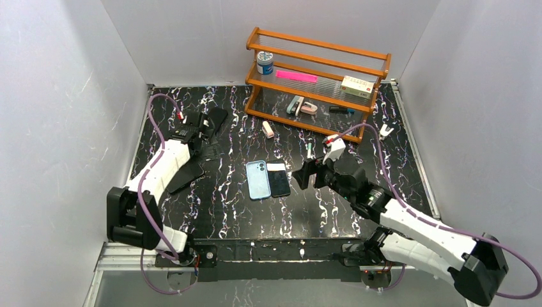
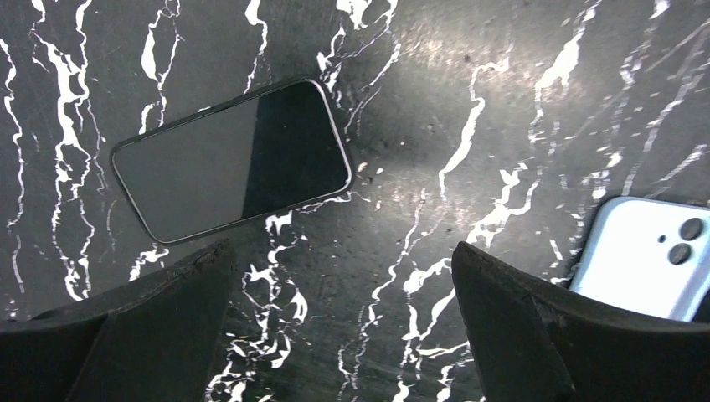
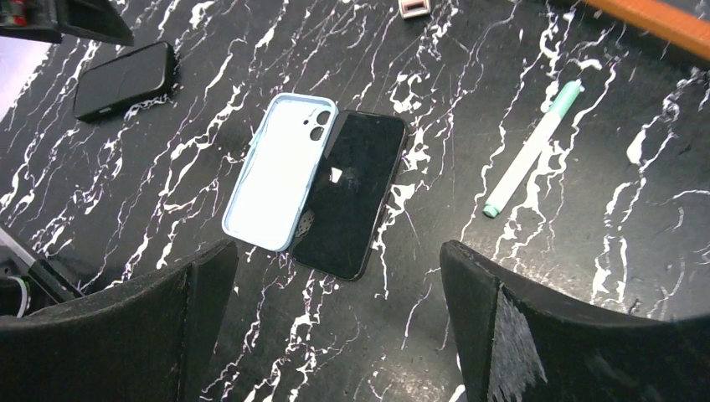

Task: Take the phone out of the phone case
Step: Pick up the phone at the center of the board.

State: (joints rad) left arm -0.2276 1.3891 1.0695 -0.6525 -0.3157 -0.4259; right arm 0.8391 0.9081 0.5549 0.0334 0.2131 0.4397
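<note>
Black, white-veined marble tabletop (image 1: 217,211) carries the light blue phone case (image 3: 280,184) and the black phone (image 3: 356,193) side by side, touching, so the phone looks already freed. Our right gripper (image 3: 335,255) hangs over them, jaws wide and empty. Our left gripper (image 2: 343,268), equally wide and empty, hovers over a second dark phone (image 2: 230,172), probably to keep clear.

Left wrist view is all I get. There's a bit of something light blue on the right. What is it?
Observer: A light blue phone case, looking empty, lying against a second black phone.
Operator: Is the other arm holding something?
Observer: No. The right gripper is open, just beside that pair.
Operator: Anything else nearby?
Observer: A white and green pen lies close by, apart from the phone.
</note>
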